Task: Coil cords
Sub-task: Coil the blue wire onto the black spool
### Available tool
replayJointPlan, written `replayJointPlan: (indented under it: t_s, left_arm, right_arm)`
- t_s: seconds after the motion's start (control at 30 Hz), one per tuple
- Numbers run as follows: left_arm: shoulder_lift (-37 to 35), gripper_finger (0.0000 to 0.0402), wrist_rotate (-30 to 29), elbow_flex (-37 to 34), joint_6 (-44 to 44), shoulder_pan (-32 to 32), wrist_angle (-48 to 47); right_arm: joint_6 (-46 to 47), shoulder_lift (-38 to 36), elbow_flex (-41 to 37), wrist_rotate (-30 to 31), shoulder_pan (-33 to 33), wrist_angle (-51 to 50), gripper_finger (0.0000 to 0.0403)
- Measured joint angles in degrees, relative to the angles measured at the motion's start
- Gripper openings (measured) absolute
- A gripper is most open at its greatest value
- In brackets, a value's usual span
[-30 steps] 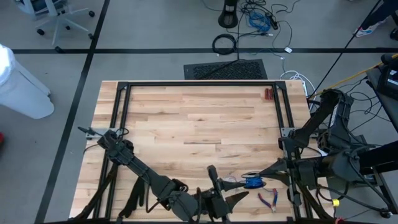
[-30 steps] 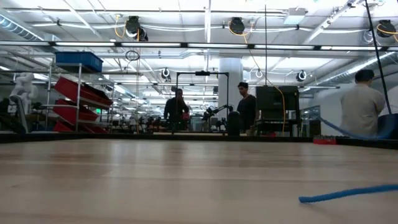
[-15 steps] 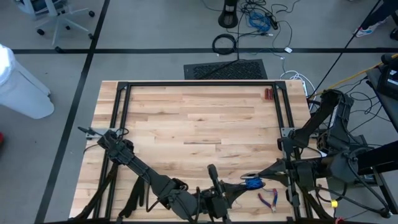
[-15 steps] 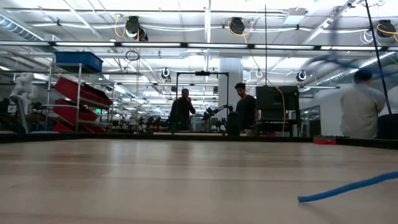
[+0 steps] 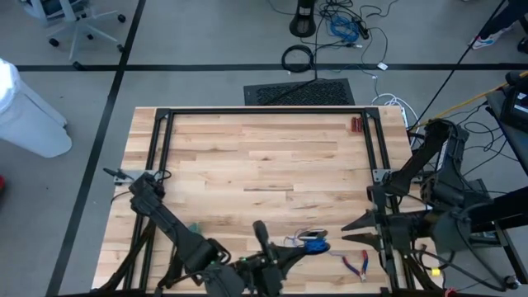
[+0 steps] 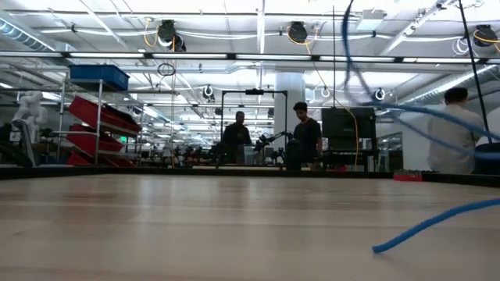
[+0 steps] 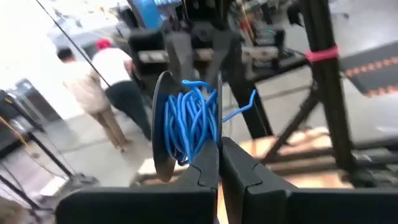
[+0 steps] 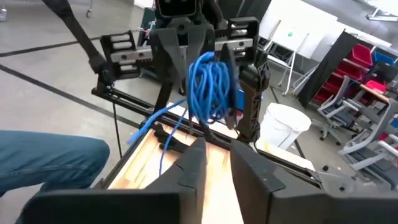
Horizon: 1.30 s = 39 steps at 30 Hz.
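My left fingers (image 7: 217, 163), pressed together on the bundled blue cord (image 7: 188, 121), hold it above the counter's (image 5: 256, 157) near edge; my right fingers (image 8: 213, 155), slightly apart, stand just beside the bundle, pliers (image 5: 356, 263) lying nearby.

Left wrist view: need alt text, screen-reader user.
A bundle of bright blue cord, wound in loose loops, sits just beyond the left gripper, whose two dark fingers are closed together at its lower edge. The right gripper faces it from behind the bundle. Farther back, a person in a white top stands on the grey floor.
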Motion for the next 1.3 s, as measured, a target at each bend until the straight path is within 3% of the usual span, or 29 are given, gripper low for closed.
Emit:
replayJointPlan:
  t_s: [0.23,0.47,0.87,1.0,1.17,1.3]
  left_arm:
    - [-2.8,0.0002,7.7,0.0,-14.7,0.3,-16.2]
    - [-2.8,0.0001,11.2,0.0,-17.4,2.0,-17.6]
    - [-2.8,0.0001,11.2,0.0,-17.9,2.5,-19.0]
    - [-2.8,0.0001,11.3,0.0,-18.5,2.5,-19.1]
    - [-2.8,0.0001,11.0,0.0,-18.7,2.5,-19.3]
    - [-2.8,0.0001,10.9,0.0,-18.7,2.5,-19.4]
  right_arm:
    - [-1.2,1.8,0.0,-1.5,-1.3,1.5,0.0115]
    - [-5.8,4.1,0.0,-3.3,-5.2,3.7,0.0134]
    - [-4.7,4.8,0.0,-6.5,-9.7,3.7,0.0135]
    - [-4.5,4.9,0.0,-10.8,-11.0,3.6,0.0135]
    - [-3.3,4.9,0.0,-11.7,-11.9,3.3,0.0113]
    - [-2.4,4.9,0.0,-14.5,-12.8,2.5,0.0057]
